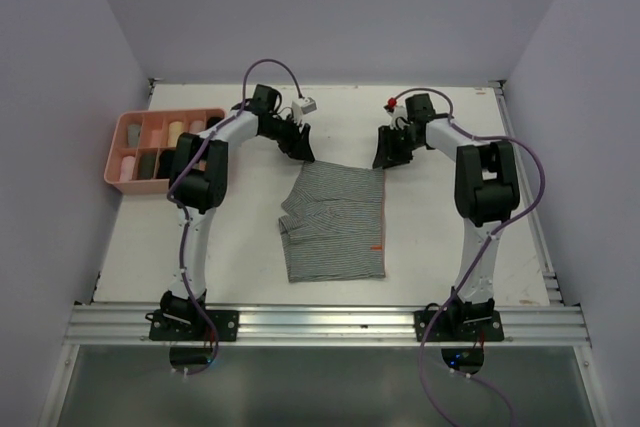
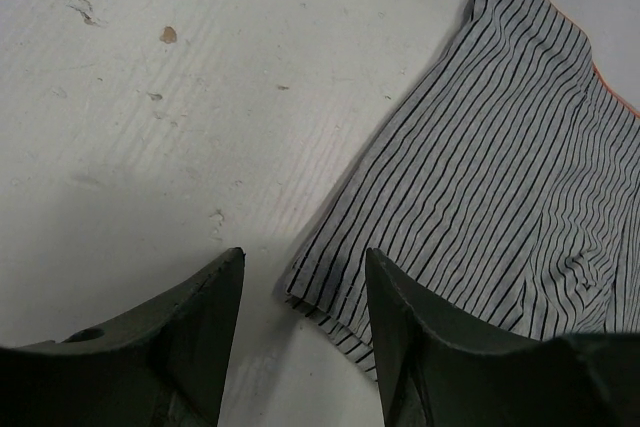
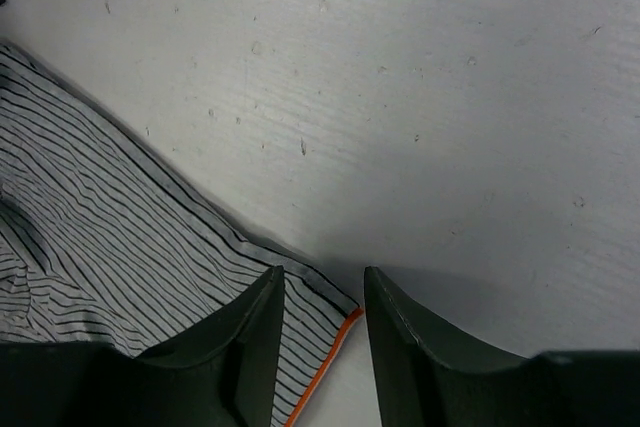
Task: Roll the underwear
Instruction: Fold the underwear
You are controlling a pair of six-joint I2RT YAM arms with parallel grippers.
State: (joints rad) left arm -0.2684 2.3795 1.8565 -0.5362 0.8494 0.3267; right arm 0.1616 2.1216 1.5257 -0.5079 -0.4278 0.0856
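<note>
A grey striped underwear (image 1: 335, 222) with an orange trim lies flat in the middle of the table, unfolded. My left gripper (image 1: 303, 152) stands open at its far left corner. In the left wrist view that corner of the underwear (image 2: 480, 177) lies on the table between the spread fingers of the left gripper (image 2: 304, 257), nearer the right one. My right gripper (image 1: 385, 159) is open at the far right corner. In the right wrist view the underwear (image 3: 110, 237) ends in an orange-edged corner (image 3: 330, 357) under the gap of the right gripper (image 3: 323, 272).
A pink tray (image 1: 113, 152) with compartments sits at the far left and holds several rolled garments. White walls close in the table on three sides. A metal rail (image 1: 330, 322) runs along the near edge.
</note>
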